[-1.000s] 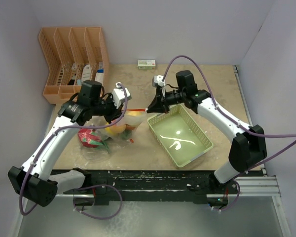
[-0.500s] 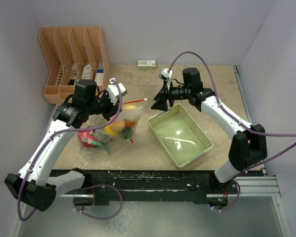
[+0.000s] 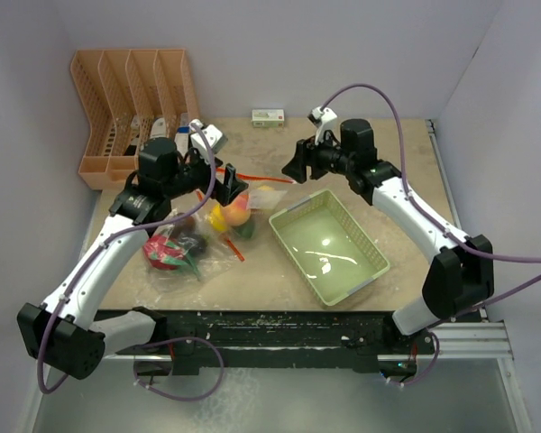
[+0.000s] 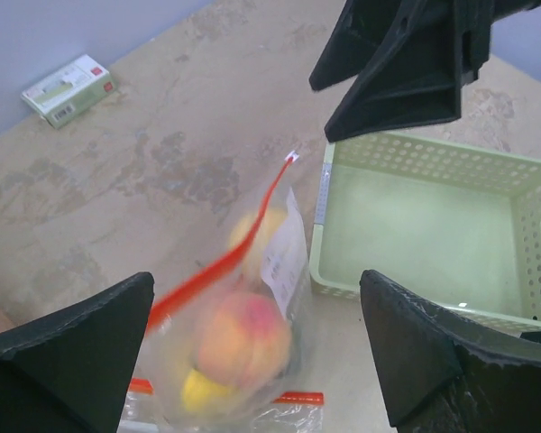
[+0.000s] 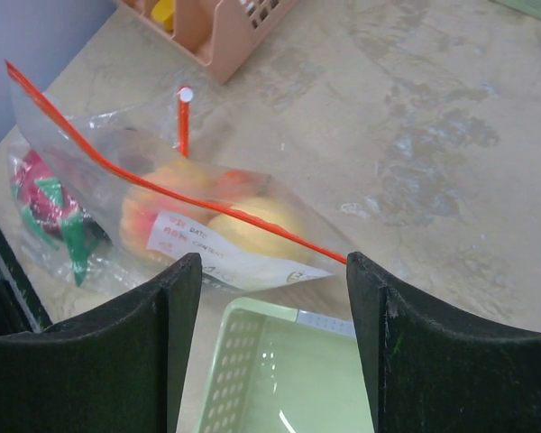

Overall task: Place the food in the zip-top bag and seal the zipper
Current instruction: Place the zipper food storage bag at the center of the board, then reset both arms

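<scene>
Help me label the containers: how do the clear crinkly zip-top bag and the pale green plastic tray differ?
The clear crinkly zip-top bag is see-through and slumped; the pale green plastic tray is opaque and rigid, with perforated walls. The bag holds toy fruits; the tray shows only its bare floor. Both rest on the table.

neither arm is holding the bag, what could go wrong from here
1. The zip-top bag lies slumped with the left end effector and right end effector open and clear of it. I cannot tell whether the zipper is shut along its whole length, so the food might slip out.
2. The bag lies close beside the green tray, so a regrasp there could snag the rim.
</scene>
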You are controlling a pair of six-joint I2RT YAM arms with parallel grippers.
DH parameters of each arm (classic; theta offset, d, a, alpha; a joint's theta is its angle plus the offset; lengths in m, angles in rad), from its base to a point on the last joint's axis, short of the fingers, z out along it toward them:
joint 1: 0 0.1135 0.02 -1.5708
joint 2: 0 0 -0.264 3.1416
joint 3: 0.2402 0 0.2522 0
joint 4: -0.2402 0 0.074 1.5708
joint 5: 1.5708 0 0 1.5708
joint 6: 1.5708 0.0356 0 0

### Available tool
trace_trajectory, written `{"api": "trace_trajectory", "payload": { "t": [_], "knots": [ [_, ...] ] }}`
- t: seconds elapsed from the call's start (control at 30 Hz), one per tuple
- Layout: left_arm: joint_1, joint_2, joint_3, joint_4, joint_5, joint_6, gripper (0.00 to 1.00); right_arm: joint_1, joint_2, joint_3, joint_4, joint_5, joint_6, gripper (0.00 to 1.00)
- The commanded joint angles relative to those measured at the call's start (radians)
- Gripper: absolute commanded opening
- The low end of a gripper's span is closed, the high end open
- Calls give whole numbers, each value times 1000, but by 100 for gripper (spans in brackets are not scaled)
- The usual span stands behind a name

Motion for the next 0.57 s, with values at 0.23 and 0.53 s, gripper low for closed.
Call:
{"api": "trace_trajectory", "payload": {
  "t": [0.23,0.53],
  "knots": [
    [6,-77,-124,187,-67,-148,99,2,-80,-32,40,220,126,64],
    [5,-91,-164,213,-52,-152,99,3,-127,-49,-16,337,149,59]
  ]
}}
